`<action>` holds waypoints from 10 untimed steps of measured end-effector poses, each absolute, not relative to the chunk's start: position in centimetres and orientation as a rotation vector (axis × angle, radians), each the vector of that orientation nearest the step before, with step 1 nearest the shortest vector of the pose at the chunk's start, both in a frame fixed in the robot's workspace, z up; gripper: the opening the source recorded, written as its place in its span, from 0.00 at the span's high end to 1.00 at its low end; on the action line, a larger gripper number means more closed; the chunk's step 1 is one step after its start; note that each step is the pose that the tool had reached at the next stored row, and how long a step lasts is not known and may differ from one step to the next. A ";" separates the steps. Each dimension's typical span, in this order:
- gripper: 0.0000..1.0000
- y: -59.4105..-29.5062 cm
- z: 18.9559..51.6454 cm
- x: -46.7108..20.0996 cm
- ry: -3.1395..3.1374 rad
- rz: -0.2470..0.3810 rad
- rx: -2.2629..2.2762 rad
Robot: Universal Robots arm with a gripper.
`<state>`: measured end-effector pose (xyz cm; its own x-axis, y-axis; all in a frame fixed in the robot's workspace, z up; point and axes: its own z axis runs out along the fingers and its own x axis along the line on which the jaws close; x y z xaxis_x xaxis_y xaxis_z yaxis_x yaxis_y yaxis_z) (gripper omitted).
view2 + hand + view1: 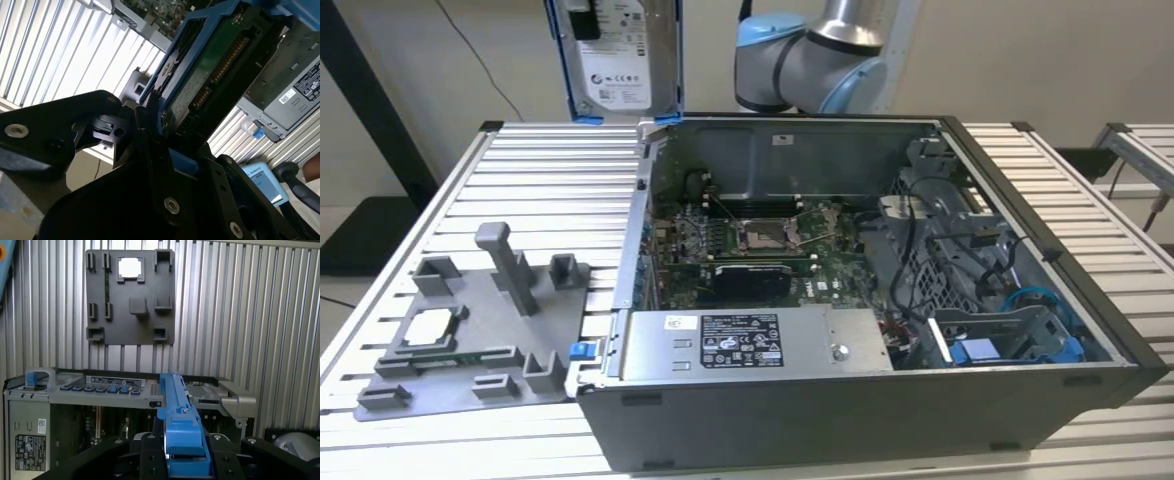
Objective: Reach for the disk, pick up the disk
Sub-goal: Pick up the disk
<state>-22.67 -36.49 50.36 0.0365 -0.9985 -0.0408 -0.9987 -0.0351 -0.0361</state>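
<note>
pincer (182, 457) tight on disk (620, 50), outside computer case (854, 410)

disk (616, 55) above table (547, 180), fixture (467, 340) beside computer case (854, 400)

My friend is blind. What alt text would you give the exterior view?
The disk, blue-railed with a white label, hangs upright in the air above the back corner of an open computer case on a slatted metal table. A grey fixture plate lies on the exterior view's left of the case; the robot arm rises behind it.
</note>
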 end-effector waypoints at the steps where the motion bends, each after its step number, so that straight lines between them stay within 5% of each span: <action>1: 1.00 -36.5 50.4 -22.2 2.144 0.007 -2.222; 10: 1.00 -36.5 50.4 -18.1 2.145 0.010 -2.223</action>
